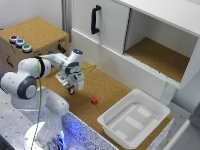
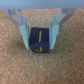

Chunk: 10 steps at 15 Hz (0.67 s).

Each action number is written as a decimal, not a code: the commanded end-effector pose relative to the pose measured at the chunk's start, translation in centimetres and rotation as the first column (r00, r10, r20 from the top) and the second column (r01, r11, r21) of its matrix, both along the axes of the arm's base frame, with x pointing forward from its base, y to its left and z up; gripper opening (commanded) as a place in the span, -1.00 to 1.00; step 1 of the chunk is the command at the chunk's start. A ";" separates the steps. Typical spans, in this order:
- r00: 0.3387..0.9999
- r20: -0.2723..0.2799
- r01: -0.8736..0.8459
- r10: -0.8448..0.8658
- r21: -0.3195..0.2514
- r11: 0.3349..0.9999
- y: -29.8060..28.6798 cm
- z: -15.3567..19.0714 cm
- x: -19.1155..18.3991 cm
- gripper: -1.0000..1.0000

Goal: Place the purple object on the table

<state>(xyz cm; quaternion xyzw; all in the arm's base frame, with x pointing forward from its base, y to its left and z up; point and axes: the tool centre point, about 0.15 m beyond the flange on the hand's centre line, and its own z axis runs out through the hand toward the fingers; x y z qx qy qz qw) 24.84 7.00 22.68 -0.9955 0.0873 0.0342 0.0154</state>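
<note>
In the wrist view the purple object (image 2: 39, 41), a small dark block with a thin yellow mark on its face, sits between my two fingers (image 2: 23, 32), whose pads press on both its sides. Speckled brown cork of the table (image 2: 15, 67) fills the picture around and under it. I cannot tell whether the block rests on the cork or hangs just above it. In the exterior view my gripper (image 1: 71, 90) points straight down, low over the table (image 1: 102, 85), toward the exterior view's left. The block itself is too dark and small to make out there.
A small red cube (image 1: 94, 100) lies on the cork just to the exterior view's right of the gripper. A white tub (image 1: 132, 117) stands at the front right. Behind are a white cabinet (image 1: 160, 30) with an open cork-floored bay and a button box (image 1: 30, 37).
</note>
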 end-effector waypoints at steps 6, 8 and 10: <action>0.993 -0.047 -0.108 0.104 -0.107 0.988 -4.5 0.6 11.2 -1.00; 0.988 -0.055 -0.146 0.142 -0.086 0.986 -4.8 0.2 12.7 -1.00; 0.982 -0.060 -0.182 0.178 -0.066 0.981 -4.9 -0.6 14.3 -1.00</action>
